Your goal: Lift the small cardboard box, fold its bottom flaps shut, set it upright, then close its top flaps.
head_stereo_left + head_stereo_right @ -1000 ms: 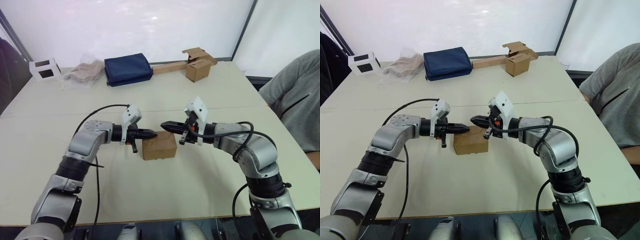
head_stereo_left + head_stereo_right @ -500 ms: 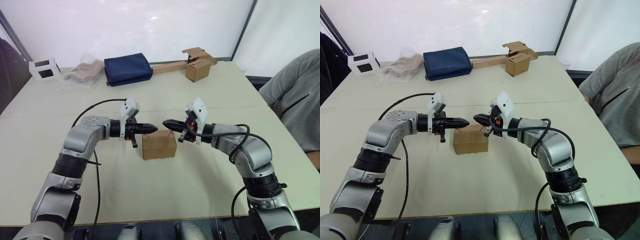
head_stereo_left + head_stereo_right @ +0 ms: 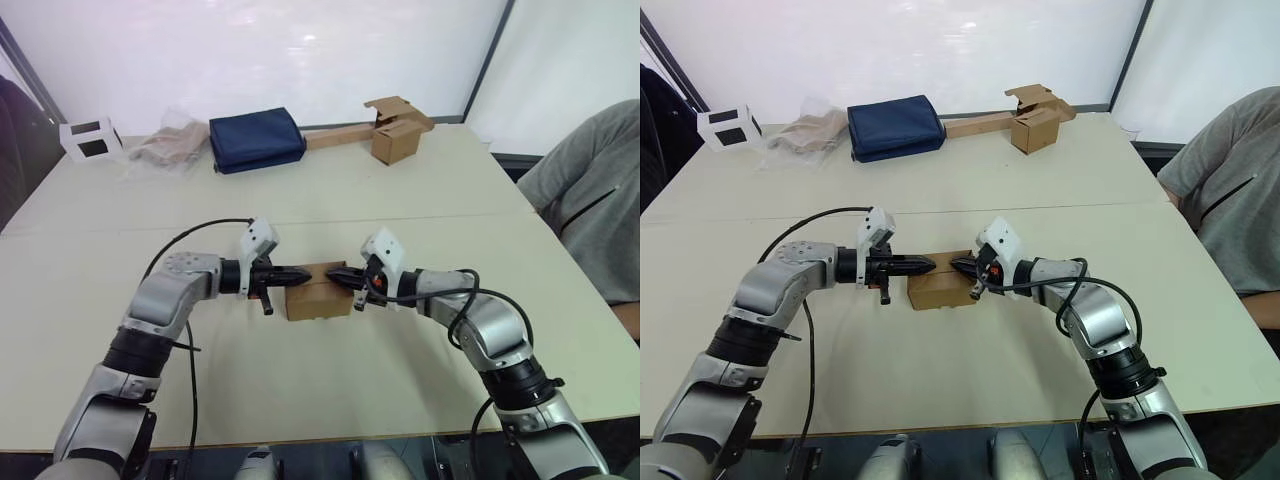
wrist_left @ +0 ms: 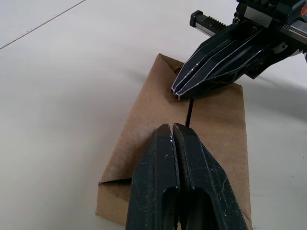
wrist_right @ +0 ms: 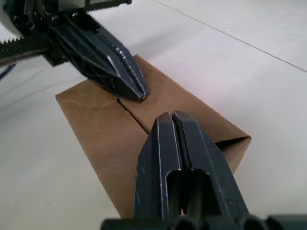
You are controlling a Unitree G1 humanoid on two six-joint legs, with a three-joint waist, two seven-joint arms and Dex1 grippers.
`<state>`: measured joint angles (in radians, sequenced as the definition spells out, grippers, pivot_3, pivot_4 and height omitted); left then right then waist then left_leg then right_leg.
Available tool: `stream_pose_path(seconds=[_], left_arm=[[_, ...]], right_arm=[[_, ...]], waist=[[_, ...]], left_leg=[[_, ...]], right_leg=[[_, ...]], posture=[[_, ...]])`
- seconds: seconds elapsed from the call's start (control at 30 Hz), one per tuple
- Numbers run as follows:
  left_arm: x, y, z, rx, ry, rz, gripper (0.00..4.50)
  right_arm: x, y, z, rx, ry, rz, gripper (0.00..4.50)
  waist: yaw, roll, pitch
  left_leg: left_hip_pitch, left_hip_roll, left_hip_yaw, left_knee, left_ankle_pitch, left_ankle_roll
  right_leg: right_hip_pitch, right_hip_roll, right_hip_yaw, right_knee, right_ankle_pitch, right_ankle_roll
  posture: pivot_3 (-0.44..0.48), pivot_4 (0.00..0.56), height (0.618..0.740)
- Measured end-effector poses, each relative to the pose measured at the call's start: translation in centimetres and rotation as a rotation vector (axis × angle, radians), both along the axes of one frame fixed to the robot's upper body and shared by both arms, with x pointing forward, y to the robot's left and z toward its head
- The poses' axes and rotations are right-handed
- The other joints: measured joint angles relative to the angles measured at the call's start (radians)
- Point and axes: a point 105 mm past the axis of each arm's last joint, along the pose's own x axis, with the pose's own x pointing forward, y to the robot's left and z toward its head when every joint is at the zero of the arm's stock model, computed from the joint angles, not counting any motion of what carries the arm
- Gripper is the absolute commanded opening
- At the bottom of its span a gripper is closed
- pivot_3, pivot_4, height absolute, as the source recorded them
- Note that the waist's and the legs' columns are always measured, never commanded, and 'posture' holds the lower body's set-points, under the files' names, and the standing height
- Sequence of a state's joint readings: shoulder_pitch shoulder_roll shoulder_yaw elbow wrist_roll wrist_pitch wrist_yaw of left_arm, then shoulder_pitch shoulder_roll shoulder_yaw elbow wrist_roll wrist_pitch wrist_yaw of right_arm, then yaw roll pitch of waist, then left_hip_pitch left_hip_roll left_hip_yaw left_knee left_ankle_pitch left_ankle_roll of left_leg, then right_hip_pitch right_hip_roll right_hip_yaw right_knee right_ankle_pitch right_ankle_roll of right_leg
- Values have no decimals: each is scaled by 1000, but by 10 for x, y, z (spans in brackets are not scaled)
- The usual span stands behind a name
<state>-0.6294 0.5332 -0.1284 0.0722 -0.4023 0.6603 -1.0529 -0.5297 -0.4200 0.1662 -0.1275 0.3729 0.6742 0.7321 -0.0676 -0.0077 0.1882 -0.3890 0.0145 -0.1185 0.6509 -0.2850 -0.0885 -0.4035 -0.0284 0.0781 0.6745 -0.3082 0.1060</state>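
The small cardboard box (image 3: 318, 303) sits on the table in front of me. Its top flaps (image 4: 218, 120) lie flat and meet at a middle seam. The bottom flaps are hidden underneath. My left gripper (image 3: 305, 271) is shut, and its tip rests on the box's top from the left. My right gripper (image 3: 335, 272) is shut too and comes in from the right, its tip on the same face. The two tips almost meet over the seam, as seen in the left wrist view with the left gripper (image 4: 171, 127) and the right gripper (image 4: 178, 91).
At the table's far side lie a navy bag (image 3: 256, 138), a crumpled plastic bag (image 3: 165, 145), a small white box (image 3: 88, 138) and a second brown box on a long cardboard strip (image 3: 396, 135). A person in a grey sleeve (image 3: 590, 190) sits at the right.
The right gripper has come down from just above the box and closer to the left one, so their shut tips now rest on its top face. The box has stayed in place.
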Motion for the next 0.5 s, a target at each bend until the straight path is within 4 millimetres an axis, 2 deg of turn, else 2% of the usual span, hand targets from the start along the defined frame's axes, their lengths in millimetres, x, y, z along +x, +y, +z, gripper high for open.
stream_pose_path(seconds=[0.13, 0.23, 0.33, 0.37, 0.5], left_arm=[[4, 10, 14, -59, -34, 55, 57], [1, 16, 26, -80, -77, 65, 57], [-7, 27, 25, -24, -103, 55, 57], [-16, 34, 22, 12, -106, 35, 57], [-29, 54, 17, 60, -85, 34, 57]], right_arm=[[-1, -5, 20, 31, -21, -4, 0], [-8, -5, 37, 33, -61, 24, 0], [-16, -8, 43, 13, -72, 48, 0], [-19, -13, 45, -7, -80, 47, 0], [-29, -33, 44, -60, -74, 25, 0]], waist=[[0, 0, 0], [0, 0, 0], [-1, 0, 0], [-2, 0, 0], [6, 0, 1]], left_leg=[[-1, 0, 0, 0, 0, 0], [-1, 0, 0, -1, 0, 0], [-1, 0, 0, -1, 0, 0], [-1, 0, 0, -2, 0, 0], [-1, 0, 0, -2, 0, 0]], right_leg=[[-1, 0, 0, 0, 0, 0], [-1, 0, 0, 0, 0, 0], [-1, 0, 0, -1, 0, 0], [-2, 0, 0, -1, 0, 0], [-1, 0, 0, -2, 0, 0]], posture=[[0, 150, 740], [0, 150, 740], [0, 150, 740], [0, 150, 740], [0, 150, 740]])
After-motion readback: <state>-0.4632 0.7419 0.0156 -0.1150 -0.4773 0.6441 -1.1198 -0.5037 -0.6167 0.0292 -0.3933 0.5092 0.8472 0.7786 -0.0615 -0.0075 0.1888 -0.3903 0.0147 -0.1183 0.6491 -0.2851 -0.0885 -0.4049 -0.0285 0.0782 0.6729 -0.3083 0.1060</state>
